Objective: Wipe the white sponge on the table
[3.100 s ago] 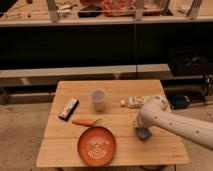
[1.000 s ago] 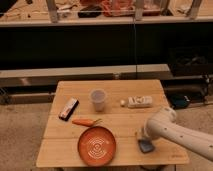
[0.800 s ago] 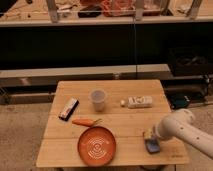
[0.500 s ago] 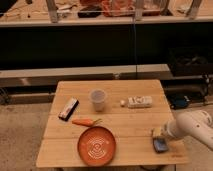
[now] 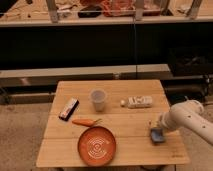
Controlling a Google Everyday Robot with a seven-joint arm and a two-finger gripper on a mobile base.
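Camera view has the gripper (image 5: 160,126) down at the right side of the table (image 5: 131,151), close to the front right corner, with the arm reaching in from the right edge of the shot. The white sponge (image 5: 157,134) is sitting flat on the wood directly under it (looks more blue-grey than white to me tbh). The gripper is right on top of the sponge and seems to be touching it, but I honestly can't tell whether it's clamped on it or just pressing down.

As for progress, my read is that we're mid-wipe. The sponge is on the tabletop with the gripper on it, so the contact part is sorted. What I can't judge from this one shot is how much of the surface has been covered. I'd guess what's left is more strokes across the open planks on that right side, then letting go.

Stuff to steer around: the orange plate (image 5: 96,146) is well to the left of the sponge, the carrot (image 5: 84,121) sits just above the plate, and the cup (image 5: 98,100), the long white bar device (image 5: 137,102) and a dark flat box (image 5: 68,108) are further back.
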